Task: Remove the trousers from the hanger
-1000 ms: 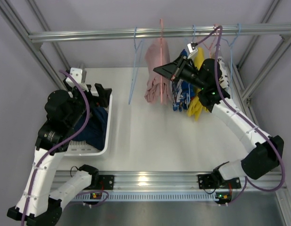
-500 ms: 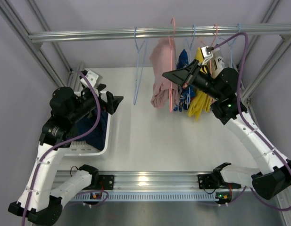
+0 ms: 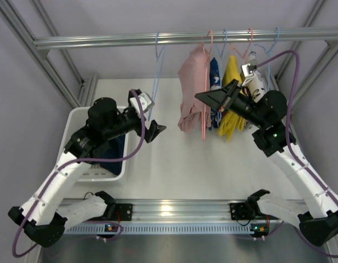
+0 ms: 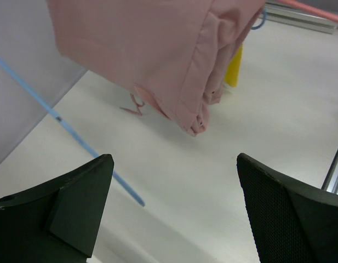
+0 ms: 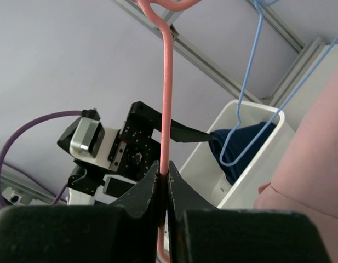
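The pale pink trousers (image 3: 192, 90) hang folded over a pink hanger (image 3: 205, 82) on the rail; they also fill the top of the left wrist view (image 4: 158, 49). My right gripper (image 3: 206, 97) is shut on the pink hanger's wire (image 5: 165, 98) beside the trousers (image 5: 316, 170). My left gripper (image 3: 156, 131) is open and empty, in the air left of and below the pink trousers. The dark navy trousers (image 3: 113, 150) lie in the white basket (image 3: 70, 123), also seen in the right wrist view (image 5: 240, 148).
An empty blue hanger (image 3: 156, 71) hangs left of the pink trousers. A blue patterned garment (image 3: 215, 76) and a yellow garment (image 3: 231, 93) hang to their right. The metal rail (image 3: 103, 40) runs across the back.
My left arm has swung right, away from the basket, toward the pink trousers. My right gripper has moved the pink hanger and trousers a little to the right along the rail.
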Robot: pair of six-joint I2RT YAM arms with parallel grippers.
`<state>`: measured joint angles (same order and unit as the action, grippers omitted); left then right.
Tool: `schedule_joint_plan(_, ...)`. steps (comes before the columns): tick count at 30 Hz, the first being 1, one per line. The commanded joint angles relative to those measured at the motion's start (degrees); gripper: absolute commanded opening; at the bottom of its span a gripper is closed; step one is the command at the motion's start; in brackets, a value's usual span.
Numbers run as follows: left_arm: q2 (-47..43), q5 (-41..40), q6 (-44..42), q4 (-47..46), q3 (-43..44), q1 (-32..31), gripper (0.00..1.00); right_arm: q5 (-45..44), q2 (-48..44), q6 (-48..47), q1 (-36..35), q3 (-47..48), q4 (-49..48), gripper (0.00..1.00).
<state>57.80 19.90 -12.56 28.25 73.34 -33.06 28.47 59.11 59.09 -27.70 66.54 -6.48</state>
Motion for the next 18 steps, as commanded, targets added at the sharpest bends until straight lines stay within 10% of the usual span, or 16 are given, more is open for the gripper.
schedule_joint_plan(1,-0.6,-2.8,-2.6,-4.2,0.9,-4.3,0.99,-1.3,-2.8,-1.5,-0.5,0.2,-3.6,0.0)
schedule_joint_plan(10,2.3,-30.7,-6.5,-14.6,-2.7,-22.5,0.99,-2.0,-0.8,1.2,-1.6,2.2,-4.2,0.0)
schedule_joint_plan(18,5.2,-39.6,-6.8,-27.7,-8.5,-30.9,0.99,-1.9,-1.7,1.0,-1.8,2.4,-3.5,0.0)
